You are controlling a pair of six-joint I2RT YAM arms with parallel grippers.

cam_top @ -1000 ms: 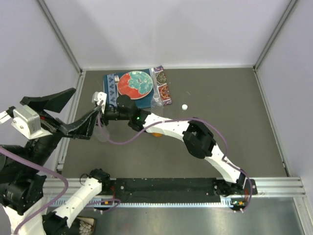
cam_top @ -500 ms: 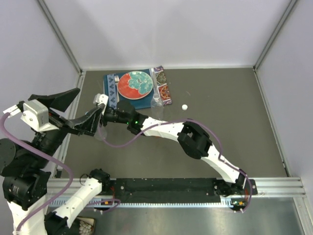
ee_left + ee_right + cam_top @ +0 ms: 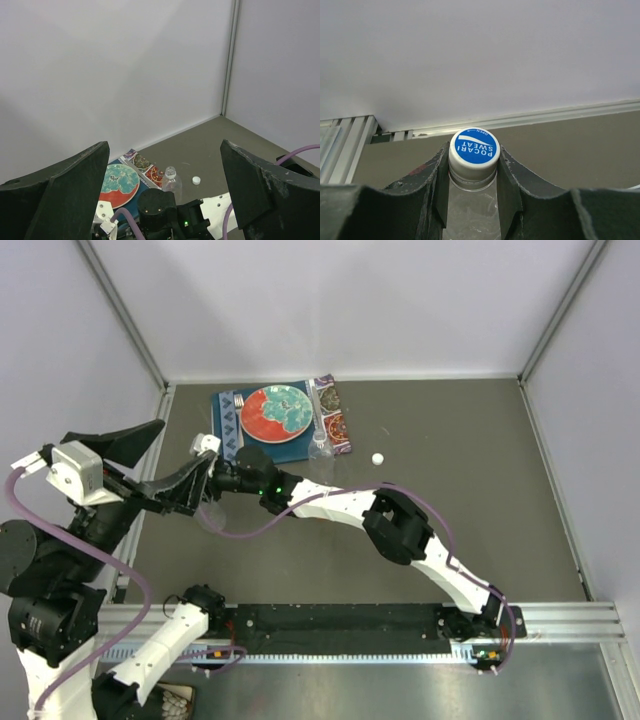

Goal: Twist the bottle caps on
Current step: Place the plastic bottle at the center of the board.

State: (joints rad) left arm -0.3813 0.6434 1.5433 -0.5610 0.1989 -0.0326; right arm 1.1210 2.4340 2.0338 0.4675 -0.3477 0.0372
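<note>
My right gripper (image 3: 474,152) is shut on a white bottle cap (image 3: 474,146) with a blue printed top. The cap sits on the neck of a clear bottle (image 3: 470,212). From above, this bottle (image 3: 207,515) shows faintly at the left of the table, under the right gripper (image 3: 212,480). My left gripper (image 3: 183,445) is open, its dark fingers (image 3: 185,485) spread wide beside that bottle and holding nothing. A second clear bottle (image 3: 171,181) stands uncapped by the mat, with a loose white cap (image 3: 377,458) to its right. The orange bottle is hidden.
A red-and-teal plate (image 3: 276,411) lies on a patterned mat (image 3: 338,430) at the back. A metal rail (image 3: 135,530) runs along the left table edge under the left arm. The right arm (image 3: 400,525) stretches across the table's middle. White walls enclose three sides.
The left gripper has sunk slightly and come nearer the held bottle, still open. The right forearm has shifted left and lower in the top view, its grip on the cap unchanged.
</note>
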